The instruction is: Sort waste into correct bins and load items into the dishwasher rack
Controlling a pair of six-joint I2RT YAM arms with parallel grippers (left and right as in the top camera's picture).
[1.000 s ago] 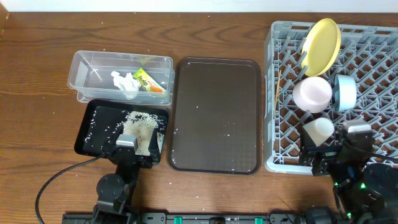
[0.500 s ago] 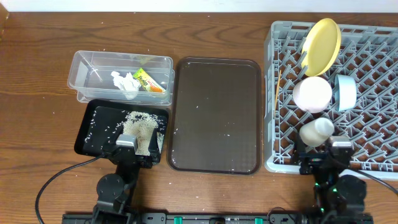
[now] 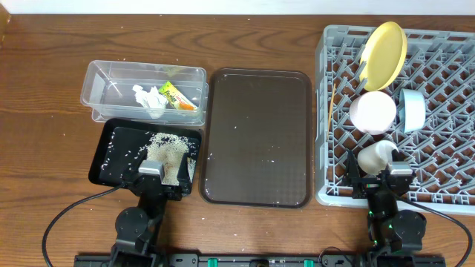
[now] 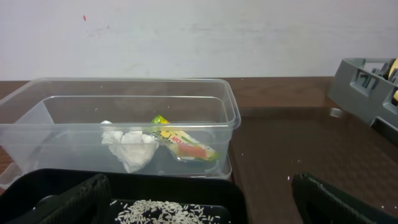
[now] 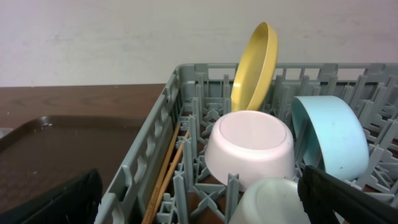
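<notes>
The glossy yellow plate (image 3: pixel 386 46), white bowl (image 3: pixel 372 112), blue bowl (image 3: pixel 413 110) and thin wooden chopsticks (image 3: pixel 332 107) are lodged among the pegs of the grey rack (image 3: pixel 453 81). The crumpled tissue (image 3: pixel 150 99) and shiny wrapper (image 3: pixel 177 96) lie in the clear tub (image 3: pixel 145 67), and the rice (image 3: pixel 167 148) is heaped in the matte black tray (image 3: pixel 111 159). Sorting is judged nearly done: the left gripper (image 3: pixel 151 175) and right gripper (image 3: pixel 377 173) are spread and empty, and only the stray grains (image 3: pixel 272 160) on the brown tray (image 3: pixel 256 96) would need a fine sweep.

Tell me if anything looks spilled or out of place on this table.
Yes. A few white rice grains lie scattered on the brown serving tray, away from the rice pile in the black tray. The small white cup in the rack also seems to lie on its side.
</notes>
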